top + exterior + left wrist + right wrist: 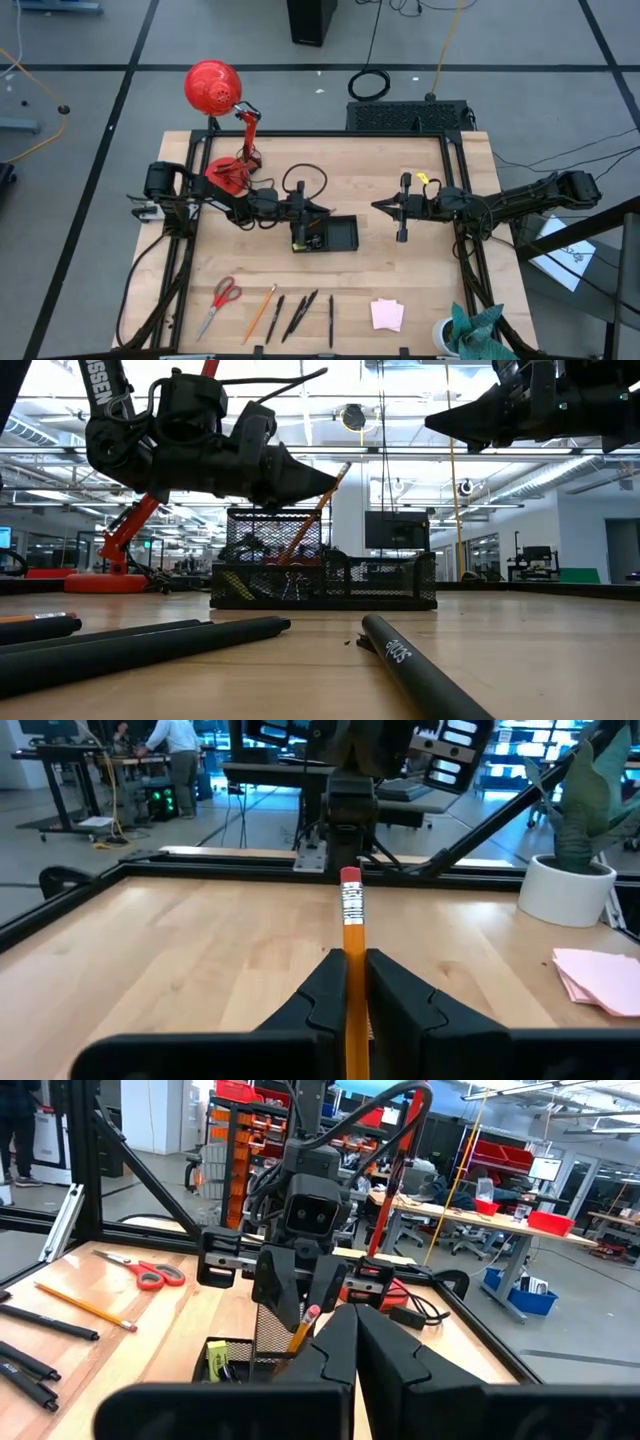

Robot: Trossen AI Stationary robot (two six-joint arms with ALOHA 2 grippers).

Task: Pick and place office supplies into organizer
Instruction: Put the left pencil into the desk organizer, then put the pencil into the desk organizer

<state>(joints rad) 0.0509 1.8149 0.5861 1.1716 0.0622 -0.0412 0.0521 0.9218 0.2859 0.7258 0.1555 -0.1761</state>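
The left gripper point(355, 982) hangs over the tall left compartment of the black mesh organizer point(342, 237), its fingers set narrowly on either side of an orange pencil point(352, 935) — whether they pinch it or only flank it cannot be made out; the pencil's lower end is hidden inside the mesh. What fills the organizer's low compartments is hard to tell, beyond a small yellow-green piece point(216, 1356). The right gripper point(377, 206) hovers clear of the table to the right of the organizer, fingers pressed together on nothing. The wooden table point(420, 290) is framed by black rails; a red desk lamp point(212, 87) stands at its far left corner. Along the near edge lie red-handled scissors point(219, 302), a second pencil point(260, 311), dark pens point(300, 313) and a pink sticky-note pad point(387, 314), well apart from the organizer, with bare wood between — a lab with desks lies beyond.
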